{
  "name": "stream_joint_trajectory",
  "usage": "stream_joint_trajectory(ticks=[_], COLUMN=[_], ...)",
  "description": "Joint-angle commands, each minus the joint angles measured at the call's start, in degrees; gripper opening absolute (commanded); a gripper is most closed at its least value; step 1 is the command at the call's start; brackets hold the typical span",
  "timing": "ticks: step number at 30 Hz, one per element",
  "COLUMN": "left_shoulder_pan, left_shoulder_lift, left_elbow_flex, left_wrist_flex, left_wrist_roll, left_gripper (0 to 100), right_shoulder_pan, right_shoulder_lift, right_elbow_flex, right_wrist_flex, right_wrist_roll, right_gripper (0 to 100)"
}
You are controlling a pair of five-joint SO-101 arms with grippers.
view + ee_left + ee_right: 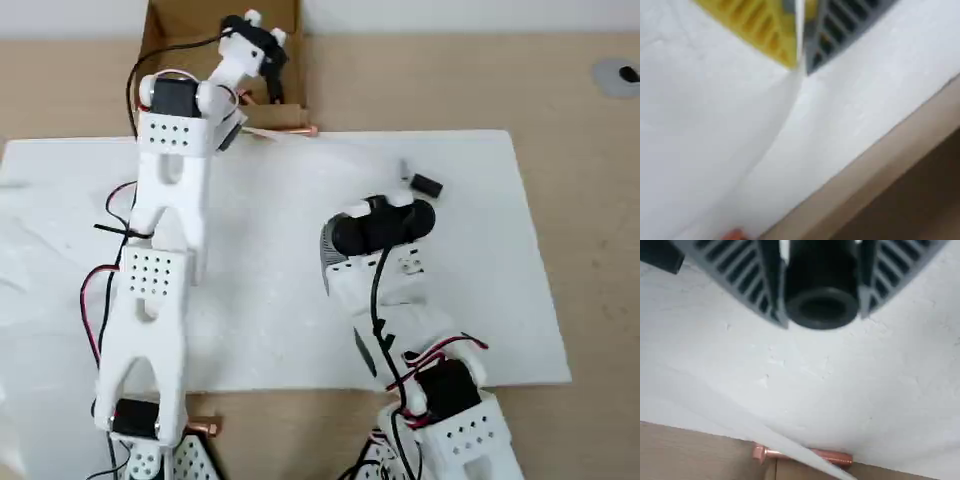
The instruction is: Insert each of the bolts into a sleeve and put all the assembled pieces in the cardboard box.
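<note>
1 black sleeve [821, 302] in right jaws.

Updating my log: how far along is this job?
Nothing visibly assembled yet; the cardboard box is partly hidden by the left arm. In hand: the right gripper holds a black sleeve. Remaining: a copper bolt at the mat edge, another bolt on the table, a second sleeve loose.

Left end effector [801, 67] closed, arm [165, 215] outstretched, right end effector [822, 317] clamped, arm [400, 290] folded

bolt [841, 458]: partly hidden by foam sheet [850, 390] | copper piece [733, 234]: cut off, blurred
</note>
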Motion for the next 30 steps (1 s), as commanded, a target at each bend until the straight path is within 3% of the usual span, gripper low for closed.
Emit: stream_joint_trajectory(ticks=[1,12,25,30], left_shoulder_pan=[-1.05,-2.37,-4.57,-9.41], left_shoulder_lift=[-4.44,-3.82,-6.20,-11.65], left_elbow_flex=[-2.73,-2.73,-2.29,8.70], left_wrist_flex=[0.44,0.44,0.79,0.97], left_wrist_roll=[2.46,19.43,32.26,35.87], left_gripper=[1,1,1,13], right_shoulder_pan=[0.48,0.75,0.84,0.84], right_shoulder_lift=[-0.75,-0.48,-0.92,-0.92], right_elbow_flex=[-0.31,3.56,3.65,3.65], right_wrist_flex=[-0.44,-6.07,-5.80,-5.80], right_wrist_roll=[-0.18,-0.09,-0.09,-0.09], right_gripper=[0.9,0.9,0.9,0.9])
